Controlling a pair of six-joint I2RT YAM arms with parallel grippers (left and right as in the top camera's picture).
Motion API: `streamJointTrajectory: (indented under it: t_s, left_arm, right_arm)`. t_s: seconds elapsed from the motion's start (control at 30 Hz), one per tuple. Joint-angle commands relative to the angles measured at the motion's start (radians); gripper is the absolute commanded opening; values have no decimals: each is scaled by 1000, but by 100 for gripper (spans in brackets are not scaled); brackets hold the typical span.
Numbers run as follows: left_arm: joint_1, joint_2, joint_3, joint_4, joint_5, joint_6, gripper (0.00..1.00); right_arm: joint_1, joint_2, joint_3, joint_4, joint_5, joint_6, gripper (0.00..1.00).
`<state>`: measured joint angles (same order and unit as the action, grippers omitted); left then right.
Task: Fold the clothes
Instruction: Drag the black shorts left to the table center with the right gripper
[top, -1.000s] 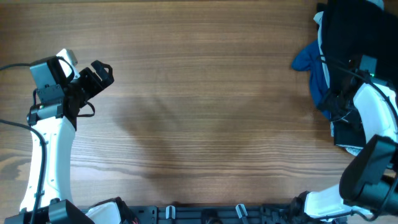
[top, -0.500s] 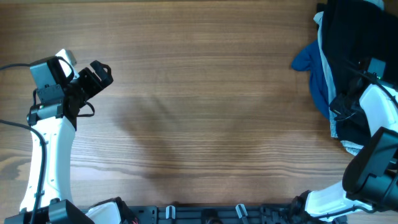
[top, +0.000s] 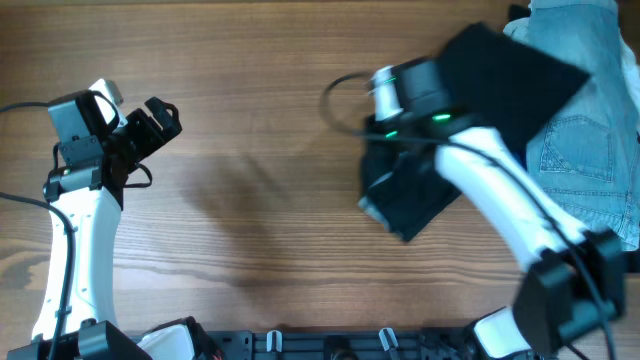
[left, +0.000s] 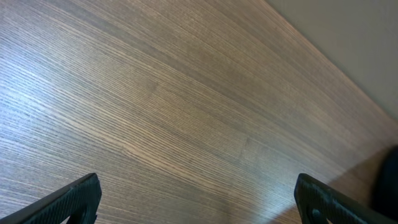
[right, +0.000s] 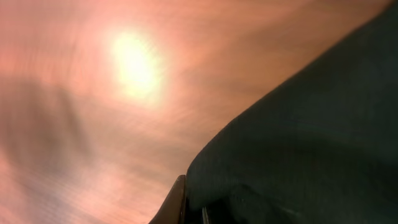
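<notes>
Seems barely begun: black clothes (top: 405, 195) bunched in the closed right claw (right: 191, 210) over the bench (top: 260, 80), nothing folded yet (left claw (top: 165, 118) open, empty).

The clothes (top: 500, 80) are shown as one large piece of black fabric, blurred, stretched diagonally across the right half of the table (top: 250, 120). The upper end is spread broad towards the far right. The lower end is bunched near the middle of the table, where a pale edge is exposed. In the right wrist view the lower right is filled by the dark cloth, its edge curved.
</notes>
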<state>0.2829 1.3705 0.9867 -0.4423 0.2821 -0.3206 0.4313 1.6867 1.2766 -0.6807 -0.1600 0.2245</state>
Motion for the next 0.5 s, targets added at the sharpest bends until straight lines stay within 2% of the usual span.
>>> streamJointTrajectory:
  t_s: [0.0, 0.13, 0.23, 0.3, 0.33, 0.47]
  left_arm:
    - [2, -16, 8, -4, -7, -2, 100]
    - [2, -16, 8, -3, -7, -2, 100]
    - [2, -16, 8, -3, -7, -2, 100]
    - [2, -16, 8, -3, -8, 0, 100]
    - [2, -16, 8, -3, -19, 3, 100]
    - [2, -16, 8, -4, -22, 53, 100]
  right_arm:
    - [161, 118, 23, 0, -66, 0, 4]
    - [210, 122, 153, -69, 3, -36, 4]
    - [209, 122, 292, 60, 3, -37, 4]
    - [209, 125, 322, 269, 6, -4, 4]
    - [209, 139, 322, 344, 16, 8, 15]
    - [209, 188, 322, 344, 26, 11, 14]
